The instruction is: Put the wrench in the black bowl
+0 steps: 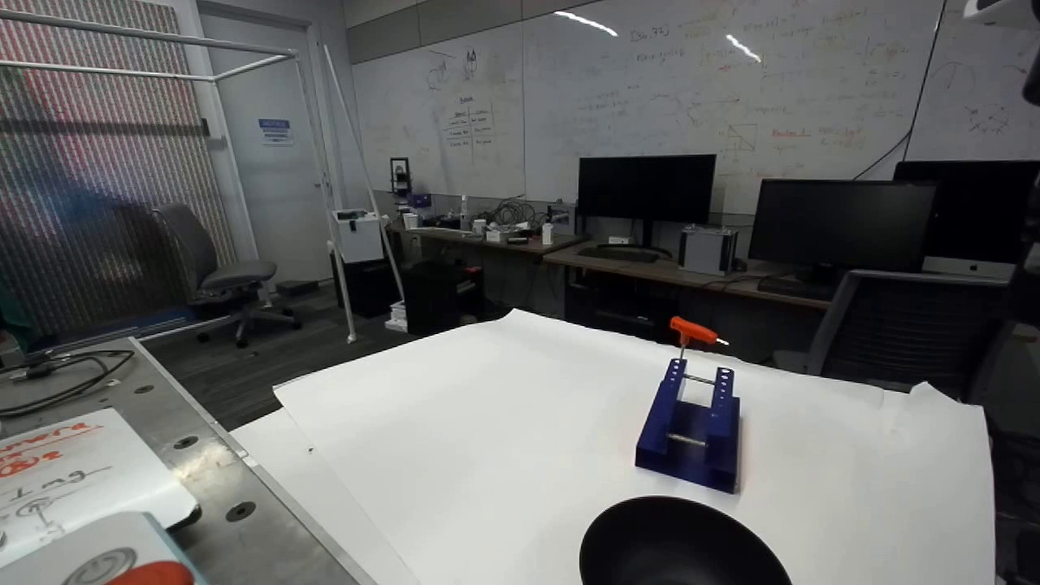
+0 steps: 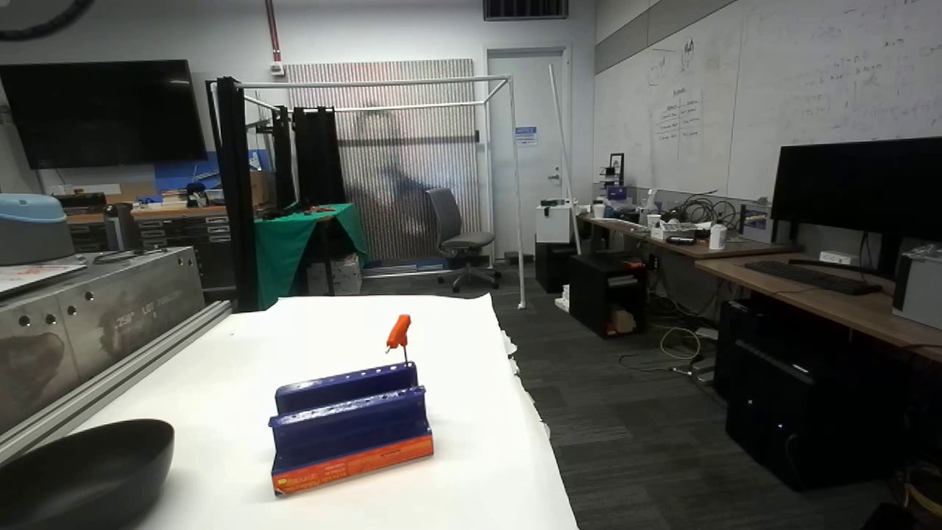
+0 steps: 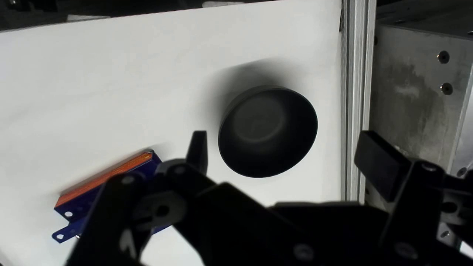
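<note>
Transfer status: 0 of 1 complete. The wrench point(image 1: 693, 330) stands in the blue rack point(image 2: 352, 429), at an end of it, shaft down, orange-red handle clear above. The black bowl point(image 3: 292, 146) rests near the rack on the white sheet point(image 3: 111, 92); the wrist view shows no object inside it. The gripper point(image 3: 283, 147) is unloaded, its 2 jaws spread wide. Remaining, by judgement: grip the handle, lift the shaft clear, position over the bowl, release.
</note>
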